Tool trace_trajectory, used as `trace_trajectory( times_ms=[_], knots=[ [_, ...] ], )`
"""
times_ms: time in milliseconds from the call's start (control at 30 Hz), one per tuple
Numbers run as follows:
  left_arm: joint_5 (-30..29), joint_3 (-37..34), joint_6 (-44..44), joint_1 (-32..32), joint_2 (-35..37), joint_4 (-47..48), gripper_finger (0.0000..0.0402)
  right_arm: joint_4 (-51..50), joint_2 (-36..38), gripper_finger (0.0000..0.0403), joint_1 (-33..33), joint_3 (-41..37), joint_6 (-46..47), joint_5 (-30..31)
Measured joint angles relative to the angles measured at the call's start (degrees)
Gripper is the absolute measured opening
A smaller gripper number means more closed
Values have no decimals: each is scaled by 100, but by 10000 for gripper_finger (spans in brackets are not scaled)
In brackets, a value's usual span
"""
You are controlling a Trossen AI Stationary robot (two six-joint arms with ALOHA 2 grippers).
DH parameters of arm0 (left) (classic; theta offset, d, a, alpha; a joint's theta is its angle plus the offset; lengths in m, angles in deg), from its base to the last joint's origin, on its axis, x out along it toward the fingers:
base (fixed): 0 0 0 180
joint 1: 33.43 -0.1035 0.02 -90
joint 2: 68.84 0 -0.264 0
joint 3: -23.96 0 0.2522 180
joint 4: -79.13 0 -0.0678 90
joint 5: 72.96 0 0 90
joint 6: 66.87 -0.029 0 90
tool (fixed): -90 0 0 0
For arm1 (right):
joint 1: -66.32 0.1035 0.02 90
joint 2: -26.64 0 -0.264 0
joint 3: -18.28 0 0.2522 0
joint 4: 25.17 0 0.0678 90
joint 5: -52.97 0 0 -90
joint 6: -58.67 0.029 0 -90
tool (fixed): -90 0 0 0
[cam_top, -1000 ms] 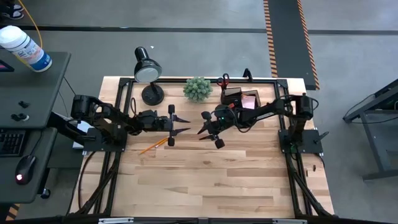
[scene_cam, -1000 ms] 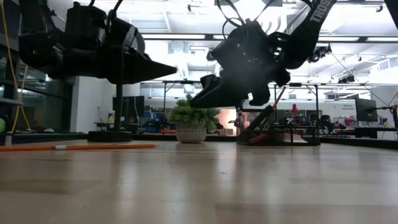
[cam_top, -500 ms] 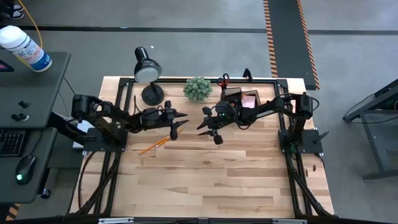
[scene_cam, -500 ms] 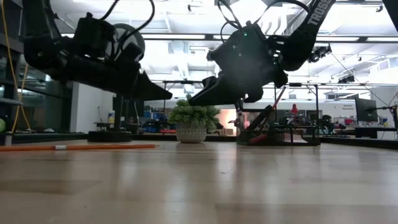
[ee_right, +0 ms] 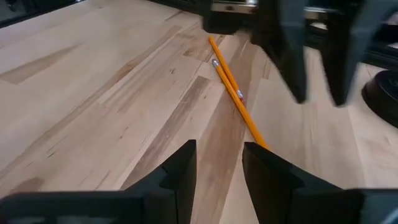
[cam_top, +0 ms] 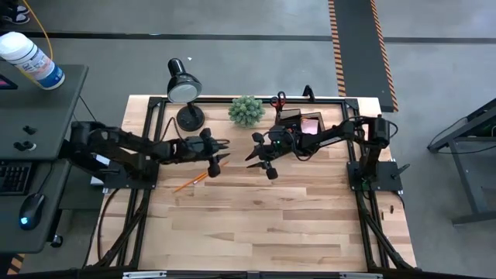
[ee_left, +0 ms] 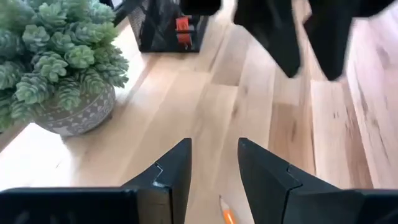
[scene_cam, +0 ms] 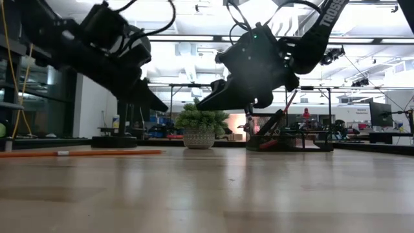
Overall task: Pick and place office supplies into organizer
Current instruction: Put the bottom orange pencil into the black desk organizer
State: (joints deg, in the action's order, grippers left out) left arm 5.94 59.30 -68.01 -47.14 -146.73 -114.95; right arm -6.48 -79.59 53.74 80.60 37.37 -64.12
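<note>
The left gripper [cam_top: 221, 156] hangs with fingers apart and empty over the pencils [cam_top: 191, 181], facing the right gripper [cam_top: 253, 153], also apart and empty.

Bright, even overhead light; ceiling strips [scene_cam: 194, 39] glare in the low view, silhouetting both arms.

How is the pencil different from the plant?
The pencil is long, thin and orange, lying flat; the plant is round, green and bushy, standing upright in a pot. The pencil lies near the left gripper; the plant stands at the table's far edge beside the lamp. Both rest on the wooden table.
</note>
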Motion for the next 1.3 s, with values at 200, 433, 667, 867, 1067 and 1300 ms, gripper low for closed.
trace_trajectory(
  times_ms=[200,433,667,867,1067,1300],
  knots=[
    [-944,767,194,635,235,1916,117,38,-34,121,-214,2,109,-358],
    [-1703,1538,1130,1351,239,4088,117,527,-463,121,-283,11,195,-374],
    [-1791,1685,1794,1878,239,4826,117,571,-880,121,-288,399,318,-527],
    [-1812,1685,2055,2143,239,5032,117,-240,-1301,121,-290,1260,320,-929],
    [-1899,1685,2358,2341,239,5239,117,-798,-1894,121,-290,2145,287,-1014],
    [-1933,1685,2526,2385,239,5507,117,-1560,-2432,121,-290,3024,136,-787]
  ],
)
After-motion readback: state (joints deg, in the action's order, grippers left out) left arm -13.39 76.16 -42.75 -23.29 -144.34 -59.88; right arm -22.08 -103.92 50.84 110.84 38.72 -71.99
